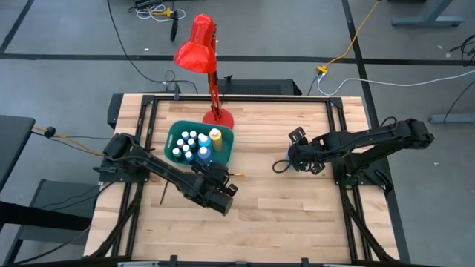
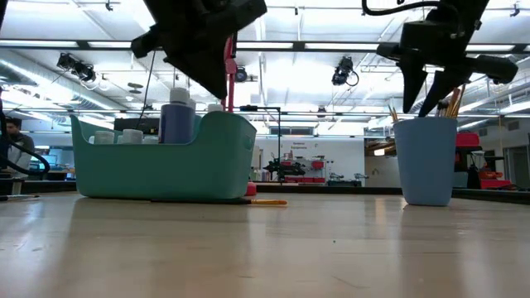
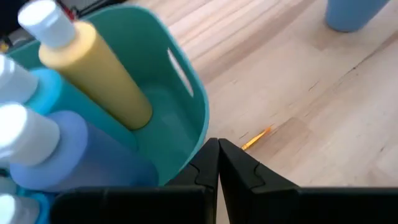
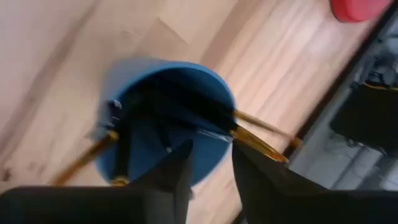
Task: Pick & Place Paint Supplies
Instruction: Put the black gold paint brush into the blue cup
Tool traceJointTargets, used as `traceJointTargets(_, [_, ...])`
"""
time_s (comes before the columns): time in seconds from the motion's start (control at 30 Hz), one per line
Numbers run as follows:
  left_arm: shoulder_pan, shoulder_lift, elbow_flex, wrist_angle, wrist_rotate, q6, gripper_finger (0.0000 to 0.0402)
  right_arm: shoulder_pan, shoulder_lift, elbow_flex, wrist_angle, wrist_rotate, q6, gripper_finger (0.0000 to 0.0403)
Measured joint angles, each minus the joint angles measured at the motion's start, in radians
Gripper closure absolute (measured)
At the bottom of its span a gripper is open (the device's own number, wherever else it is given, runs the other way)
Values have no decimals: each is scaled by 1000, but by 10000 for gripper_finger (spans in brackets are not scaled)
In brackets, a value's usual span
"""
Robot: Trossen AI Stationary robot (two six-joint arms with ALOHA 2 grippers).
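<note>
right pincer (image 4: 208, 165) parted above blue cup (image 4: 168, 118) | left pincer (image 3: 217, 163) closed beside teal bin (image 3: 186, 93)

Right tool (image 4: 210, 163), fingers parted, above blue cup (image 4: 211, 160) holding brushes (image 4: 258, 144).

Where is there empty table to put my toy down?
Bare wood lies between the bin and the cup, and along the whole near edge of the table. It is crowded inside the bin, full of bottles, and around the lamp base.

left arm (image 1: 159, 172): black, thick, jointed | right arm (image 1: 371, 141): black, jointed | fingers (image 3: 239, 171): dark, flat, pointed tips
</note>
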Motion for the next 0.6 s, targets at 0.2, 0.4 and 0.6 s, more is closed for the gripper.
traceJointTargets(0.2, [2,-33,0,-85,48,67,384,11,0,1,24,-7,20,261])
traceJointTargets(0.4, [-3,-113,0,-277,72,19,384,42,-1,126,-19,-14,80,267])
traceJointTargets(0.6, [-22,-218,0,-489,104,-125,384,51,-3,321,79,-91,252,280])
